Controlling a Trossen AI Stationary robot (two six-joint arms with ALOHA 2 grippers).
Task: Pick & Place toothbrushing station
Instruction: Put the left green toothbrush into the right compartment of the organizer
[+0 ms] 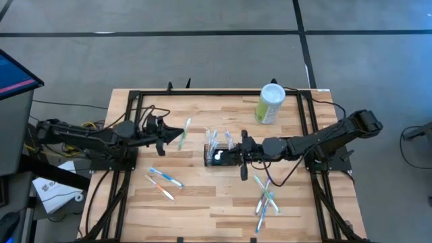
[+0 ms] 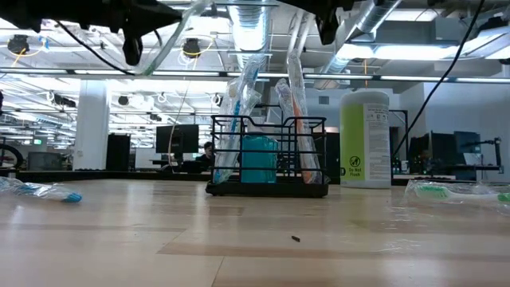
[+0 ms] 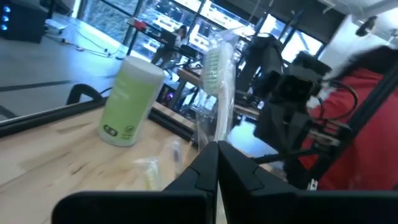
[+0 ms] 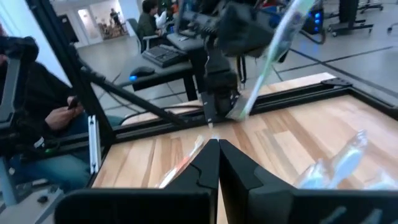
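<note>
At the table's left side, two loose wrapped toothbrushes (image 1: pixel 164 182) with blue and orange handles lie on the pale wooden slat tabletop (image 1: pixel 202 202). Above them the left gripper (image 1: pixel 165 137) hangs in the air, its fingers pinched together on a clear-wrapped green-and-white toothbrush (image 1: pixel 183 132), whose bristled head sticks up past the fingertips in the left wrist view (image 3: pixel 214 68).

Near the table's middle stands the small black wire-mesh caddy (image 1: pixel 219 155), upright, already holding several wrapped brushes on end. The right gripper (image 1: pixel 244 159) hangs in the air, well above its right part; its fingers look closed with nothing between them. Behind, toward the far right corner, stands the pale-green cylindrical canister with a white lid (image 1: pixel 271 102), and a heap of wrapped brushes (image 1: pixel 265 197) lies near the front right.

The risk, as I judge it: the crinkly wrapper could slip in the pinch, or the held brush could knock the standing ones and tip the light caddy; the right gripper's place above the caddy also invites a collision.
</note>
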